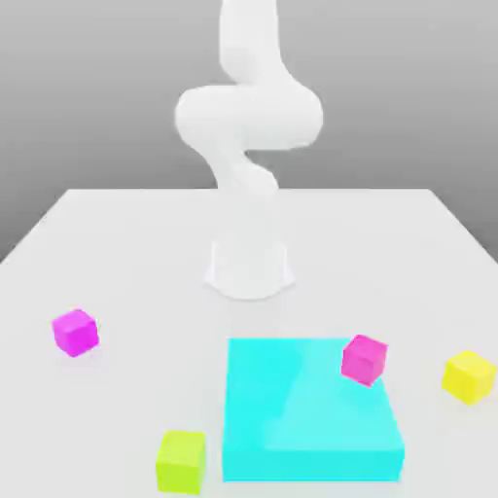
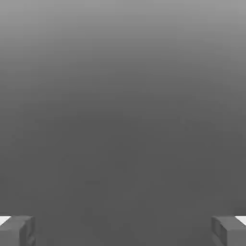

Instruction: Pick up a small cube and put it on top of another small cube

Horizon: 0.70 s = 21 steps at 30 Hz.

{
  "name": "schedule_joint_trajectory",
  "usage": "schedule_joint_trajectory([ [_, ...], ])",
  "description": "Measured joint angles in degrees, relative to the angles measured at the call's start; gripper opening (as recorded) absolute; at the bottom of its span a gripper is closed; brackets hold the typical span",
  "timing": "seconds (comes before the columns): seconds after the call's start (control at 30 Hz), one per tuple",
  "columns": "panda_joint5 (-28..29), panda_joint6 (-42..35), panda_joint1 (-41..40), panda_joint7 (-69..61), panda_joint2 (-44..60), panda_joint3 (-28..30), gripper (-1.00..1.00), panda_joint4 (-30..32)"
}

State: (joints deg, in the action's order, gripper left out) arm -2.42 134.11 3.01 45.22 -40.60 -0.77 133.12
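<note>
Gripper (image 2: 123, 230) wide open, nothing btwn the jaws; in the hand view the two fingertips (image 2: 17, 230) sit far apart w/ plain grey behind them. Arm (image 1: 248, 122) stands at the back of the white table (image 1: 117, 253), folded up above its base.

Warm-yellow small cube (image 1: 470, 376) lies on the table at the exterior view's right, near the cyan slab (image 1: 306, 409) but not touching it. Pinkish-magenta cube (image 1: 365, 359) sits tilted on the slab's top, by its far right corner, so it's raised above the table. The slab is the big item here, front-center.

Also around: lime-yellow cube (image 1: 181, 460) just beside the slab's front left corner, and a purpler magenta cube (image 1: 75, 332) well apart on the exterior view's left. Nothing lies btwn the yellow cube and the pink one except the slab's edge.
</note>
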Motion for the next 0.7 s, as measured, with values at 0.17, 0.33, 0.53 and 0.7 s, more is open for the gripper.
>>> schedule_joint_trajectory([
  [0.17, -4.39, 4.66, 5.67, -0.83, 10.72, -2.83, 0.00, 2.71],
  [0.33, -6.86, 9.20, 10.49, -0.34, 21.03, -7.06, 0.00, 5.33],
  [0.53, -5.58, 15.03, 15.17, 3.29, 33.45, -13.30, 0.00, 8.60],
  [0.7, 1.52, 20.03, 21.87, 10.62, 44.07, -15.76, 0.00, 11.39],
])
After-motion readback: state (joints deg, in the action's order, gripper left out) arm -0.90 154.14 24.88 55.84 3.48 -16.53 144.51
